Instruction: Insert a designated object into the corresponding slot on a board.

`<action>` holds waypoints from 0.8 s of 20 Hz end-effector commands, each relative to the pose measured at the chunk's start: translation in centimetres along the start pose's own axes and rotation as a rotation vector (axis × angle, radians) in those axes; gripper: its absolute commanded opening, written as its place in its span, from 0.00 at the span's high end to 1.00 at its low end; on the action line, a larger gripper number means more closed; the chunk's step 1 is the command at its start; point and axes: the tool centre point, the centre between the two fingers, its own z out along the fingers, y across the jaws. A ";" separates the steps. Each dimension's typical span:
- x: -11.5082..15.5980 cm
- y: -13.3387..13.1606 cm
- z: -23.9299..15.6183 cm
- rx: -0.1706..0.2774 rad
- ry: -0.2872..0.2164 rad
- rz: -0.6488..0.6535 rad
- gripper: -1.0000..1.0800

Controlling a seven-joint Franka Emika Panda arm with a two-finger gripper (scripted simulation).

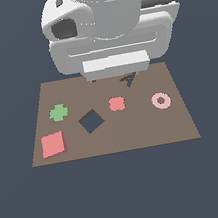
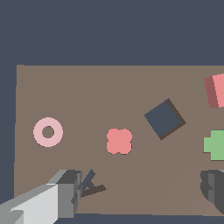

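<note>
End effector (image 2: 138, 192) hanging over the board (image 1: 136, 134) edge by the A-shaped cut-out (image 1: 128, 79), fingers spread wide, gripping nothing. Red square tile (image 1: 53, 144) lying flat on the board, near the square slot (image 1: 91, 121), apart from it. Green cross (image 1: 58, 112) sitting beside the slot; scalloped red piece (image 1: 116, 103) and pink ring (image 1: 161, 101) lying on its other side.

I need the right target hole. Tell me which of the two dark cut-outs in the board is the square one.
The dark navy diamond-tilted square hole, mid-board between the green cross piece and the red scalloped piece. The other cut-out is small and A-shaped.
</note>
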 end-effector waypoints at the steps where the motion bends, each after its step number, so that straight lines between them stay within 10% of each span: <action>1: 0.0 0.0 0.0 0.000 0.000 0.000 0.04; 16: 1.9 5.7 3.6 -0.003 -0.005 -0.051 0.04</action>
